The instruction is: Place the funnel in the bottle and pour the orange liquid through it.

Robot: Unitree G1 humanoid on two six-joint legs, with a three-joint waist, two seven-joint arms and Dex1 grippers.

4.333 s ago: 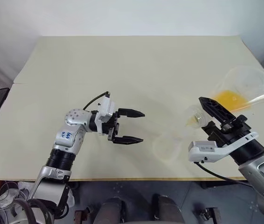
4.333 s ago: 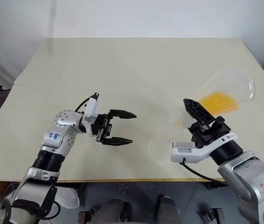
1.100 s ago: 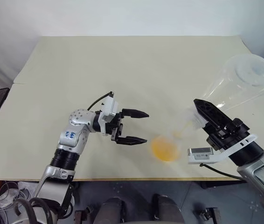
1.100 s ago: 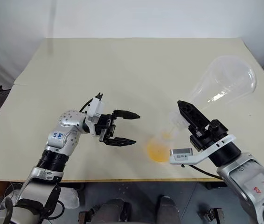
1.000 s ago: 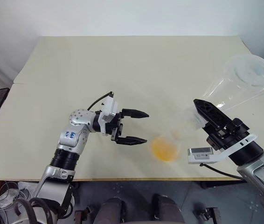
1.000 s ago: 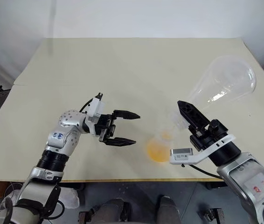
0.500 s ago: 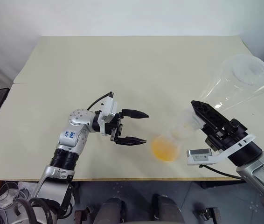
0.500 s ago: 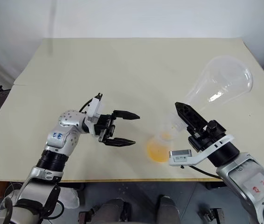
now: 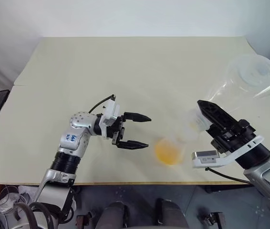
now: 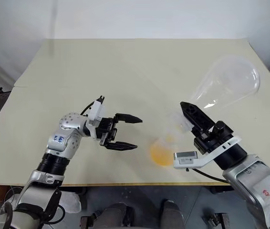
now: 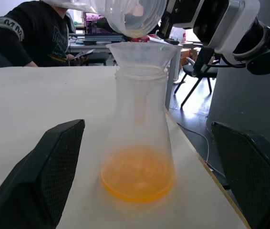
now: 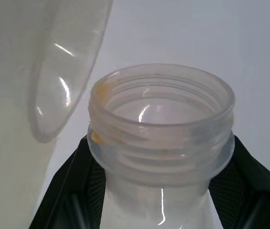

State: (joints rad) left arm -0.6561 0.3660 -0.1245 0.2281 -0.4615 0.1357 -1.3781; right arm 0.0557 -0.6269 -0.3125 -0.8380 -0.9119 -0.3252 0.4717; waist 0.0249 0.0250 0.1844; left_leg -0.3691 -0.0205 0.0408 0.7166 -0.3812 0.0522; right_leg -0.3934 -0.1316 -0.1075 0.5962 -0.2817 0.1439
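Conical flask (image 9: 242,86) tilted lower; clear plastic.

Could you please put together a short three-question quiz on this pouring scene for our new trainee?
1. True or false: the orange liquid now lies in the bottom of the bottle standing on the table.
2. What sits in the bottle's neck? A) a cork B) the funnel C) a straw
3. Fill in: the left gripper is ____ beside the bottle, while the right gripper is shut on the tilted, emptied flask.

Key: 1 true; 2 B; 3 open
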